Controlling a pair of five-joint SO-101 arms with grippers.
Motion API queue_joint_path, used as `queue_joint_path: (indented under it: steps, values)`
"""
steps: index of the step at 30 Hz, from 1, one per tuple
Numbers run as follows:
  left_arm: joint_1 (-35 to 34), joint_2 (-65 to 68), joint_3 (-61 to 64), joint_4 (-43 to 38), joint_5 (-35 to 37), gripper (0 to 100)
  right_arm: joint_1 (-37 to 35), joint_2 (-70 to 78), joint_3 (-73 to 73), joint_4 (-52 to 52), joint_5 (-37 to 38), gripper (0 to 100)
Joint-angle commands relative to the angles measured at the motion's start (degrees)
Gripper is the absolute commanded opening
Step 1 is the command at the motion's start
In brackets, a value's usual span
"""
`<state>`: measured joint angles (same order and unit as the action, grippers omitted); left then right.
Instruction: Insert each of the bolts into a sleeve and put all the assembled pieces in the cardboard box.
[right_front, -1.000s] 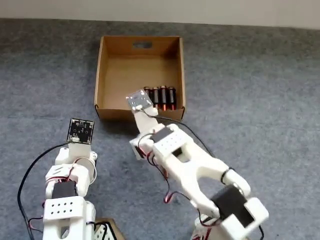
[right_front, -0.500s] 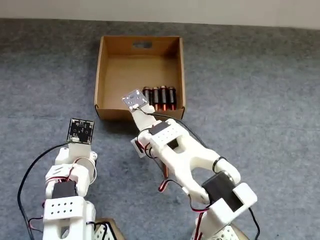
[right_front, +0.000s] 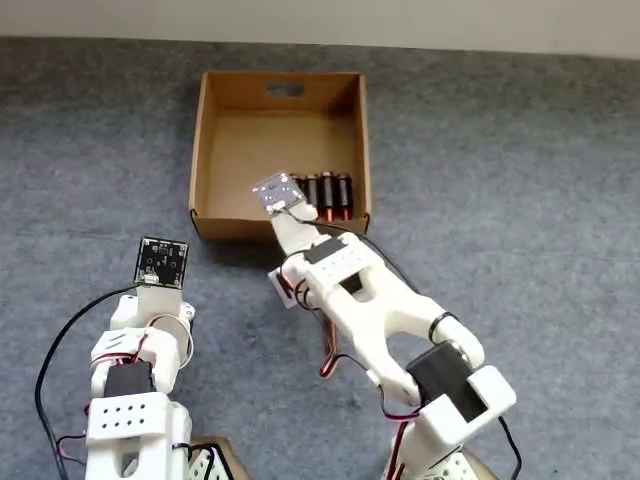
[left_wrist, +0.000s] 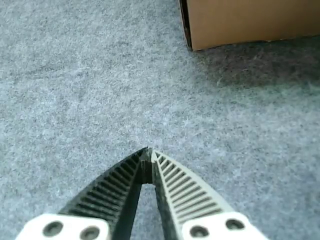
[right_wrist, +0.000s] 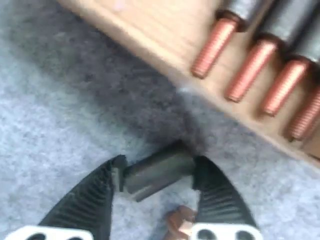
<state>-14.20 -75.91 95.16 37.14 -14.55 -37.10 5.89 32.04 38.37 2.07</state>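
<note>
My right gripper (right_wrist: 157, 166) is closing on a dark sleeve (right_wrist: 155, 174), lying crosswise on the carpet, with a copper bolt end (right_wrist: 179, 222) showing beneath it. It lies close outside the front wall of the cardboard box (right_front: 197, 150). Several assembled pieces (right_front: 325, 195), dark sleeves with copper bolts (right_wrist: 250, 65), lie side by side in the box's near right corner. My left gripper (left_wrist: 148, 154) is shut on nothing, low over the carpet short of the box's corner (left_wrist: 240, 20). The left arm (right_front: 140, 340) stands at the near left.
Grey carpet covers the whole table. The right arm (right_front: 370, 320) stretches from the near edge up to the box's front wall (right_wrist: 145, 45). Bare carpet lies left and right of the box.
The right arm's wrist swayed slightly left, then back right and closer to the box's front wall, its gripper now closing on the sleeve. The left arm has not moved.
</note>
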Motion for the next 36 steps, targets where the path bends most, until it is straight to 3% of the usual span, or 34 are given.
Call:
queue_joint_path:
  steps: [1, 13, 23, 27, 31, 33, 36]
  values:
    - [0.7, -0.7, -0.3, -1.0, -0.4, 1, 0.1, -0.2, -1.7, -0.5, 0.4, 1.5]
    - [0.7, -0.7, -0.3, -1.0, -0.4, 1, 0.0, -3.0, -1.5, 4.6, 0.4, 0.5]
    - [0.7, -0.7, -0.3, -1.0, -0.4, 1, 1.1, -27.1, 7.1, 11.2, 0.6, 0.5]
    - [0.7, -0.7, -0.3, -0.9, -0.4, 1, 8.6, -35.9, 11.6, 16.3, 0.7, 0.5]
    - [0.7, -0.7, -0.3, -0.9, -0.4, 1, 22.0, -38.5, 14.8, 21.2, 0.9, 0.5]
    - [0.7, -0.7, -0.3, -0.9, -0.4, 1, 28.5, -37.4, 15.5, 21.7, 3.6, 0.5]
    - [0.8, -0.7, -0.3, -0.9, -0.4, 1, 32.3, -33.1, 16.6, 22.6, 10.1, 0.5]
